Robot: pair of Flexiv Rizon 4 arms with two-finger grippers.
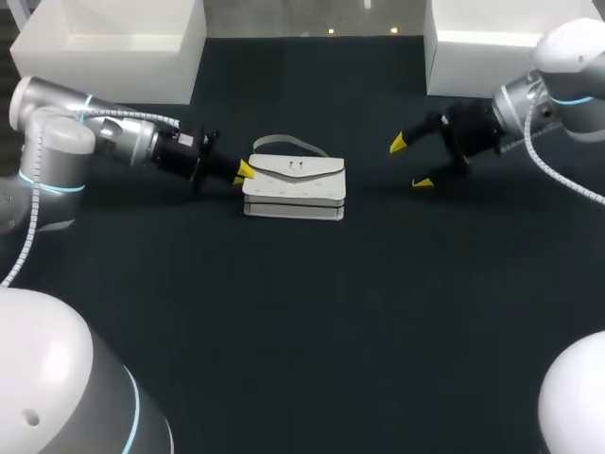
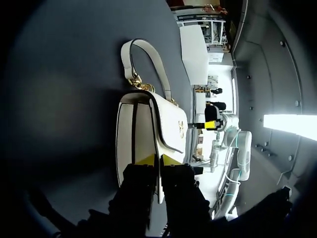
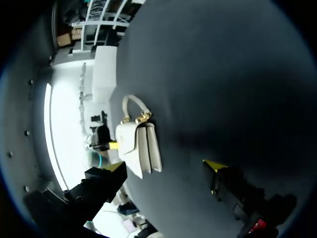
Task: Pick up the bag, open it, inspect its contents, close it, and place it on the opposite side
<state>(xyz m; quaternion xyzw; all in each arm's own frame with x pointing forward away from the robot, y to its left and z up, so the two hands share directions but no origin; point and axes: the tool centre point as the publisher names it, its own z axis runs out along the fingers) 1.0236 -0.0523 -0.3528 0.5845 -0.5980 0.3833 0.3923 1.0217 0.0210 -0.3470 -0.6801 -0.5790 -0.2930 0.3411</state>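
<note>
One white bag (image 1: 294,187) sits near the middle of the dark surface (image 1: 302,331), a little toward the far side. Its flap (image 1: 295,168) is down, so the bag is shut. Its curved handle (image 1: 288,144) lies flat on the surface behind it, joined on with small gold clips (image 2: 136,82). The left hand (image 1: 242,173) comes in low from the left and is right at the bag's left end. Its two yellow tips are very close together, and the left wrist view shows a thin white edge of the bag pinched between them, so this hand is gripping the bag. The right hand (image 1: 410,163) is on the other side, well apart from the bag and not touching it. Its two yellow tips are spread wide, with nothing between them. Two big white boxes (image 1: 104,52) stand at the far corners of the surface, one on each side.
</note>
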